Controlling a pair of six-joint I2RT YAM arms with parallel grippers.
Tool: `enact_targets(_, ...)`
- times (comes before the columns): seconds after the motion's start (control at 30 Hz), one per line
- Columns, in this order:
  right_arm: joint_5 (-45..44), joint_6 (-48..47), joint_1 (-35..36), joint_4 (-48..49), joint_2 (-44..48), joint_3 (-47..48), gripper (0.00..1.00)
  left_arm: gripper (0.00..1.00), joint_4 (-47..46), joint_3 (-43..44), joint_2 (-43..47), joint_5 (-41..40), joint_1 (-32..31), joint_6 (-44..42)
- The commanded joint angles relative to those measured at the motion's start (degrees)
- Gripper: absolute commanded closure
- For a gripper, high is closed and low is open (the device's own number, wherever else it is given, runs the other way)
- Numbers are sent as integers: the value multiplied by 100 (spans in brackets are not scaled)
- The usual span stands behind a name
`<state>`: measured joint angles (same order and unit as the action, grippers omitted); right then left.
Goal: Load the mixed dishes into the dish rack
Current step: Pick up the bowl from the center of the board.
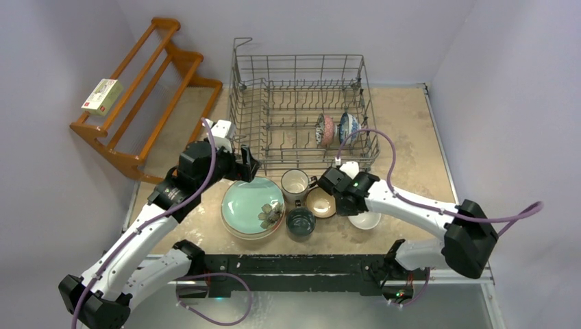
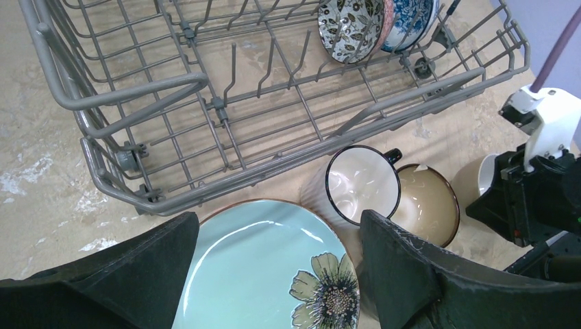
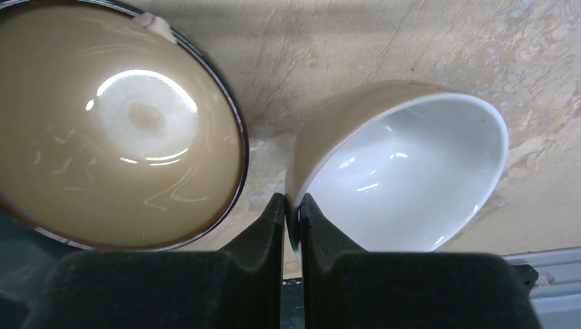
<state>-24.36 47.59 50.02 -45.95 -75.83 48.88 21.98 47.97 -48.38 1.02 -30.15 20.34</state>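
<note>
The grey wire dish rack (image 1: 301,103) stands at the back with two patterned bowls (image 1: 324,129) on edge at its right; they also show in the left wrist view (image 2: 349,27). In front lie the mint green plate (image 1: 252,204) on a stack, a white mug (image 1: 295,183), a beige bowl (image 1: 320,203) and a dark teal mug (image 1: 300,223). My left gripper (image 2: 277,226) is open and empty over the mint plate's (image 2: 260,267) far edge. My right gripper (image 3: 292,205) is shut on the rim of a bowl (image 3: 404,178), white inside and beige outside, tilted beside the beige bowl (image 3: 116,130).
A brown wooden slatted shelf (image 1: 147,89) with a small box (image 1: 103,96) stands at the back left. The rack's near wall (image 2: 288,164) runs just beyond the plate and the white mug (image 2: 362,184). The right arm's wrist (image 2: 534,192) sits right of the beige bowl (image 2: 425,202).
</note>
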Motion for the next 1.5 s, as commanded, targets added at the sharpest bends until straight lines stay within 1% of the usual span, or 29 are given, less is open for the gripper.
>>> enact_targets(0.0,-71,271,63,-178,465,197,100,14,-94,29,69,-23,-19,-47)
enact_targets(0.27,-174,255,104,-368,1001,436,100,14,-114,29,24,7,-23,-26)
enact_targets(0.4,-219,116,142,-484,1111,750,100,14,-181,30,0,168,-25,79)
enact_targets(0.53,-176,-309,270,-438,1145,1240,100,14,-191,191,-83,389,-24,182)
enact_targets(0.7,-43,-956,469,-311,1104,1673,100,14,159,598,-216,571,-21,174)
enact_targets(0.87,378,-1809,991,206,905,2060,100,14,841,1398,-500,871,-20,88)
enact_targets(1.07,395,-2814,1553,964,529,2400,100,14,1635,2200,-856,1114,-22,-162)
enact_targets(1.17,453,-3421,1839,1420,383,2423,100,15,1954,2412,-933,1169,-26,-248)
enact_targets(1.27,474,-4088,2108,1982,424,2255,100,15,2095,2513,-894,1185,-26,-242)
enact_targets(1.47,1247,-5451,2186,2946,639,1902,100,16,2357,2655,-874,1353,-26,-285)
